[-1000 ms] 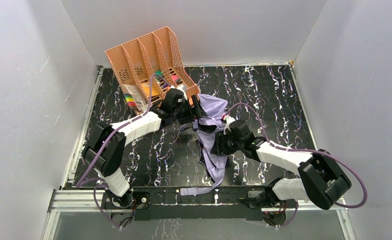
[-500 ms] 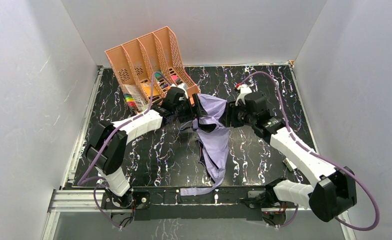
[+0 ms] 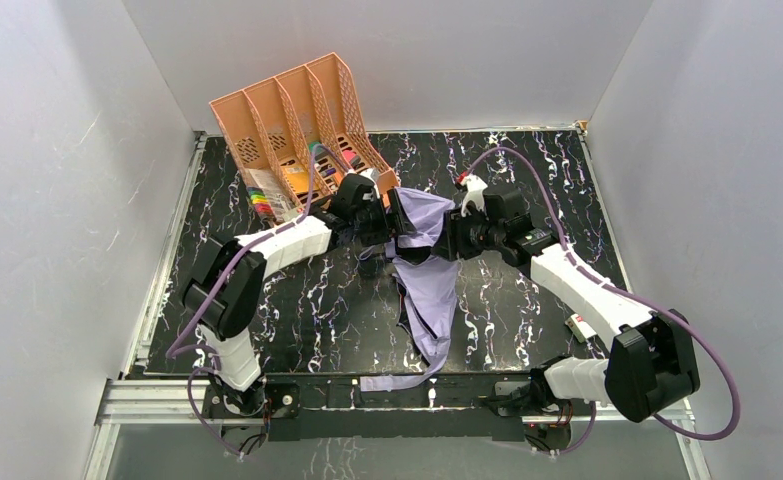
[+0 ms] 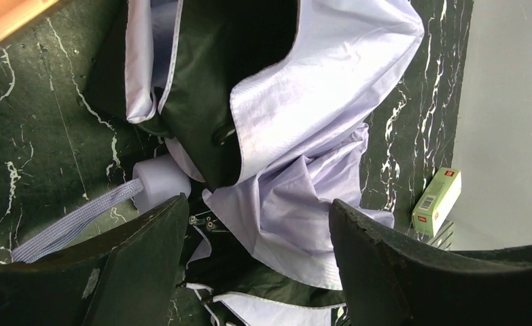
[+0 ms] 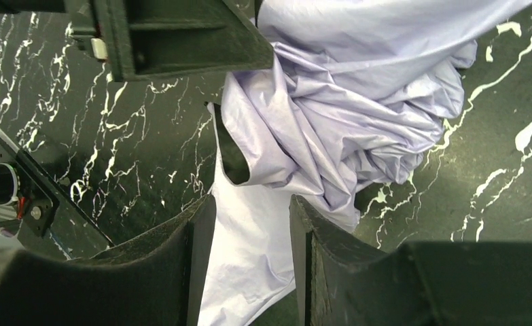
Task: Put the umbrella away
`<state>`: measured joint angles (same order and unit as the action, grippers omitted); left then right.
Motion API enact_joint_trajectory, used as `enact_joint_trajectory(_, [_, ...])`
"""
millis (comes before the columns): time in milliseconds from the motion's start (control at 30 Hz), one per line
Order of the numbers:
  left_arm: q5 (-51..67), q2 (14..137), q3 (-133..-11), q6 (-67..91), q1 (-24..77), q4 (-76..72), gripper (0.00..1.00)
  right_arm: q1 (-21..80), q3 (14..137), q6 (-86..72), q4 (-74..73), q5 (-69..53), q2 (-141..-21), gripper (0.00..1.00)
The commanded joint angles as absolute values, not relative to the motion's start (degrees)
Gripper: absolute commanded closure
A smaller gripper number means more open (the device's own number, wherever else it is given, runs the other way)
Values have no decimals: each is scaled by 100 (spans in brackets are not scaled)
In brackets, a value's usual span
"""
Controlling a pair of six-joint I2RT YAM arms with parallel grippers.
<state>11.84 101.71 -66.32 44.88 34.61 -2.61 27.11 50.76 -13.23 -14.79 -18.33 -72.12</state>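
- File organiser (image 3: 292, 120) stands at the table's (image 3: 537, 180) far-left corner, near the back wall.
- Umbrella (image 3: 422, 250) lies mid-table, just right of and in front of the organiser. Its bunched canopy is at the far end, and its fabric trails toward the near edge.
- Left gripper (image 3: 392, 222) sits at the canopy's left, between organiser and umbrella.
- Right gripper (image 3: 445, 243) sits at the canopy's right, facing the left one across it.
- Small box (image 3: 579, 327) lies on the table right of the umbrella, well apart from it.

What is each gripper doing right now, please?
Left gripper: open over the umbrella, holding nothing.
Right gripper: open, also over the umbrella, holding nothing.
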Motion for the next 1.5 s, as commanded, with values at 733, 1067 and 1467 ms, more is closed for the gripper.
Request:
enact_joint_trajectory(733, [1782,10571,-7111,4588,3413,-597,76,2672,4465,-1496,160,-2290,-8105,51])
enact_joint_trajectory(1067, [1749,10187,-7545,4474,3410,-199,98,2672,4395,-1502,202,-2353,-8036,45])
enact_joint_trajectory(1467, [1846,9942,-8359,4105,3315,672,58,2671,4377,-1542,278,-2317,-7923,44])
